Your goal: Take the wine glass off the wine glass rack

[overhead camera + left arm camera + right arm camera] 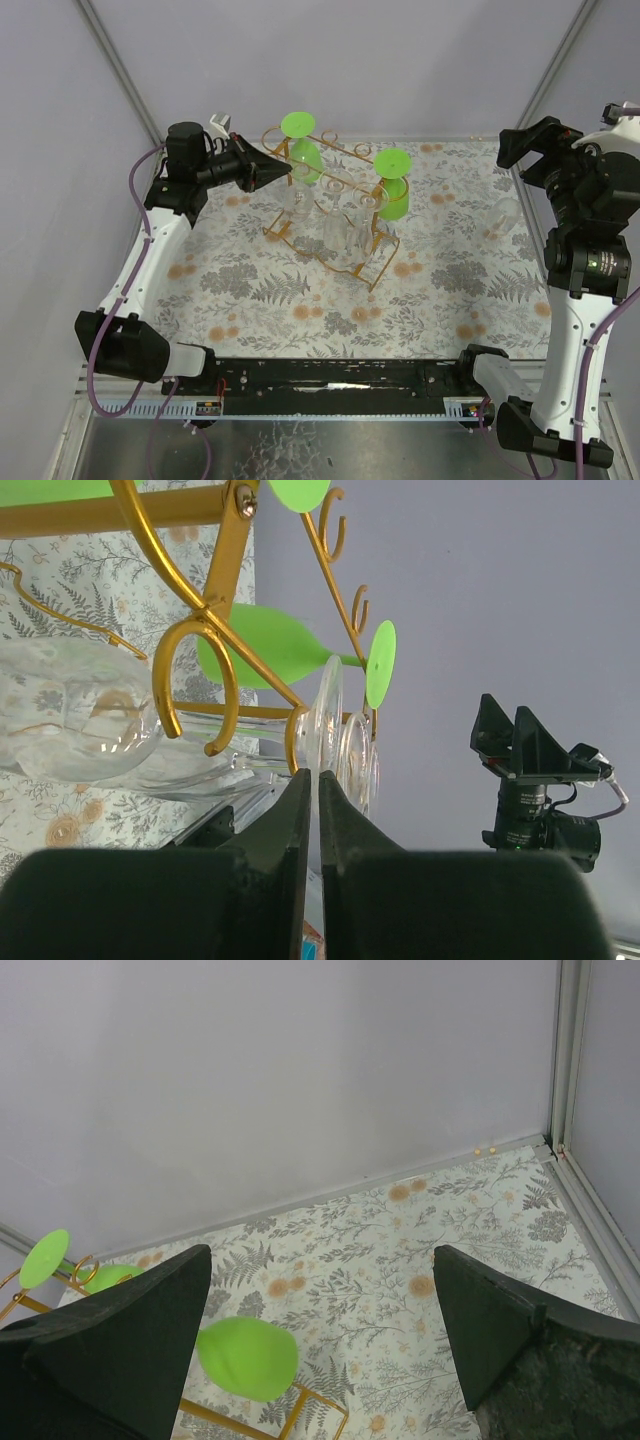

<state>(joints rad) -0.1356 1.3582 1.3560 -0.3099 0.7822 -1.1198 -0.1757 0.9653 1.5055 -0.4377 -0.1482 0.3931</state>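
The golden wire wine glass rack [372, 270] stands mid-table, holding several clear wine glasses [340, 225] and two green ones [393, 195] upside down. My left gripper [285, 170] is at the rack's left end. In the left wrist view its jaws [319, 775] are pressed together on the thin rim of a clear wine glass foot [328, 720], just below a curled hook of the rack [205, 610]. That glass's bowl [80, 715] hangs to the left. My right gripper [525, 150] is raised at the far right, wide open [321, 1251] and holding nothing.
A green glass bowl [247, 1358] and a corner of the rack [310, 1400] show below the right gripper. A faint clear glass [505, 215] seems to lie on the floral table cover [300, 300] near the right arm. Grey walls enclose the back and sides.
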